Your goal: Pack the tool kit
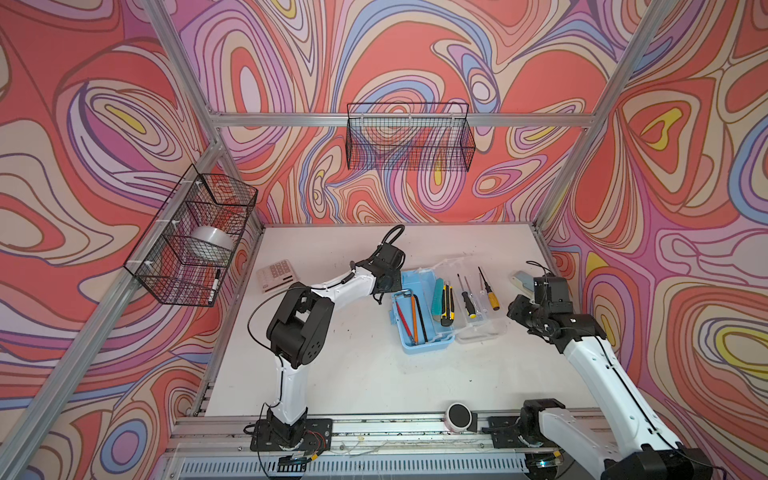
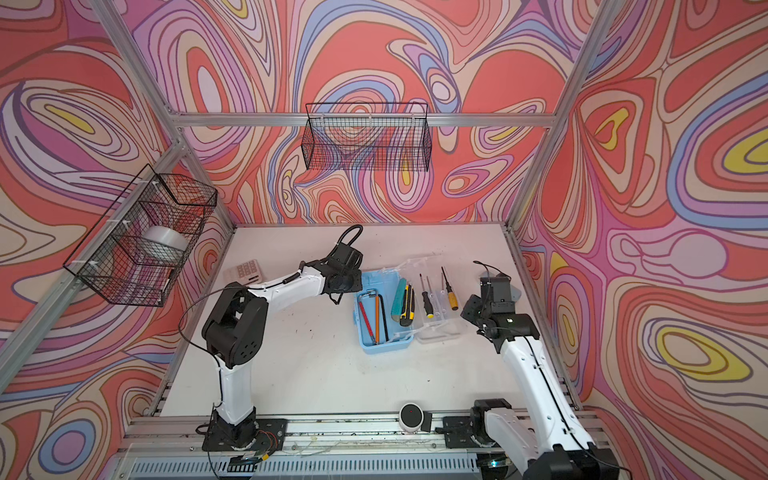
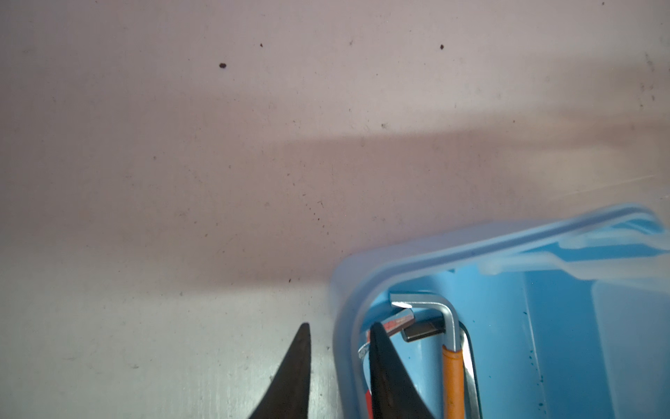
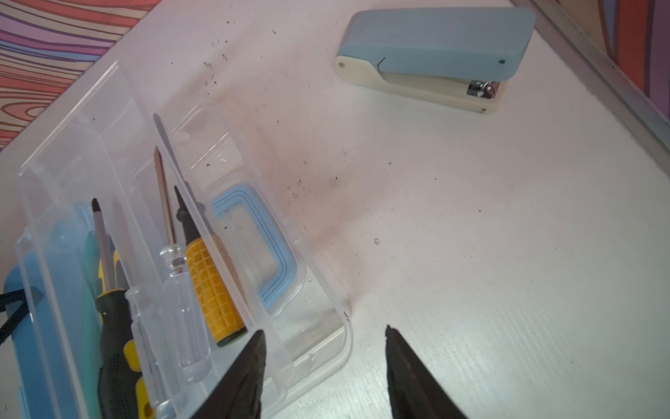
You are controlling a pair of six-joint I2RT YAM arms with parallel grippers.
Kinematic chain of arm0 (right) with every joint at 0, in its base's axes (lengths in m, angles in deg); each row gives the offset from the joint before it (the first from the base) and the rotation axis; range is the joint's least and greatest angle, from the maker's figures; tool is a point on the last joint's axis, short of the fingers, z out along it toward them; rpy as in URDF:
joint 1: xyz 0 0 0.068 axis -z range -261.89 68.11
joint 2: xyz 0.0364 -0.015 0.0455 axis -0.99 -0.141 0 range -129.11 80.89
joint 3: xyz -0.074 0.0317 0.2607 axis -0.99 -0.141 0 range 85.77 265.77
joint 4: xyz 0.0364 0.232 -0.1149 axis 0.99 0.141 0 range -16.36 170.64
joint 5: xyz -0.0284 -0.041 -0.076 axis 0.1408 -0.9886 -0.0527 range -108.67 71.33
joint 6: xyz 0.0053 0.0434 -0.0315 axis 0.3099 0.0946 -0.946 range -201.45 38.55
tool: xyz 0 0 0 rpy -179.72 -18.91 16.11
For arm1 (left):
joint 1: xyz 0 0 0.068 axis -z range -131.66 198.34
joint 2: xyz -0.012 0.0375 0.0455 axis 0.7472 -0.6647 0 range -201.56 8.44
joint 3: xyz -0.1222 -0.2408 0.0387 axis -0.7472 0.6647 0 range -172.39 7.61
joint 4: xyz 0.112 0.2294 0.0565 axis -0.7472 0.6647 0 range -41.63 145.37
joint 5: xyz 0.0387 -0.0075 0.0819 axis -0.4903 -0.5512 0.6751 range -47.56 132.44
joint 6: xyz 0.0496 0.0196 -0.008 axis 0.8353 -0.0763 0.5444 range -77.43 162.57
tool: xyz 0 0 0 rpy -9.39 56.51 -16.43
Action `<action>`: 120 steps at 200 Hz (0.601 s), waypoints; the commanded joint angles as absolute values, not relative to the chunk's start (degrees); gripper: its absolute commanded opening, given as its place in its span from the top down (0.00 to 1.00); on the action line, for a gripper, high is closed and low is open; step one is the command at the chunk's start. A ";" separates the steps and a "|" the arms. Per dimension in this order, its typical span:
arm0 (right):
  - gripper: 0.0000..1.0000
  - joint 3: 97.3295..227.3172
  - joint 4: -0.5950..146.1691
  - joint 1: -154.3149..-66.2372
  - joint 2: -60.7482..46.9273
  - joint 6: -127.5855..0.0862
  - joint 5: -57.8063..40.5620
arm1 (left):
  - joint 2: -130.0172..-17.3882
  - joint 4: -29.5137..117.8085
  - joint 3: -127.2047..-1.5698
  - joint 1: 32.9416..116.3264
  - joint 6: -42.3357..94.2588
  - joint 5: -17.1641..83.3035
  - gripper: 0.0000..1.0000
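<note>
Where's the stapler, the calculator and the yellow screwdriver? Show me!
stapler (image 4: 435, 40): right wrist view, on its grey-blue top cover.
calculator (image 1: 276, 275): in a top view, on the middle of its face.
yellow screwdriver (image 4: 214, 286): right wrist view, on its ribbed yellow handle.

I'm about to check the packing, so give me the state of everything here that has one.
Case, open, hex keys inside.
Clear lid, swung fully open, screwdrivers lying in it.
Stapler, closed.
Left end effector, open, astride the case's wall.
Right end effector, open, empty.
</note>
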State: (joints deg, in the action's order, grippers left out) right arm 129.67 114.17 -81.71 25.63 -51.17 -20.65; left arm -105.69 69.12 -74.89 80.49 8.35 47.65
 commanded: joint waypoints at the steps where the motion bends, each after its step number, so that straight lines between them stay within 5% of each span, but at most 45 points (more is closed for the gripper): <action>1: 0.47 127.35 111.66 -80.84 25.95 -48.82 -15.85 | -105.09 71.73 -73.26 76.78 8.21 52.01 0.73; 120: 0.50 116.99 93.03 -80.67 19.48 -46.92 -1.00 | -104.47 67.47 -73.08 74.40 10.80 46.36 0.71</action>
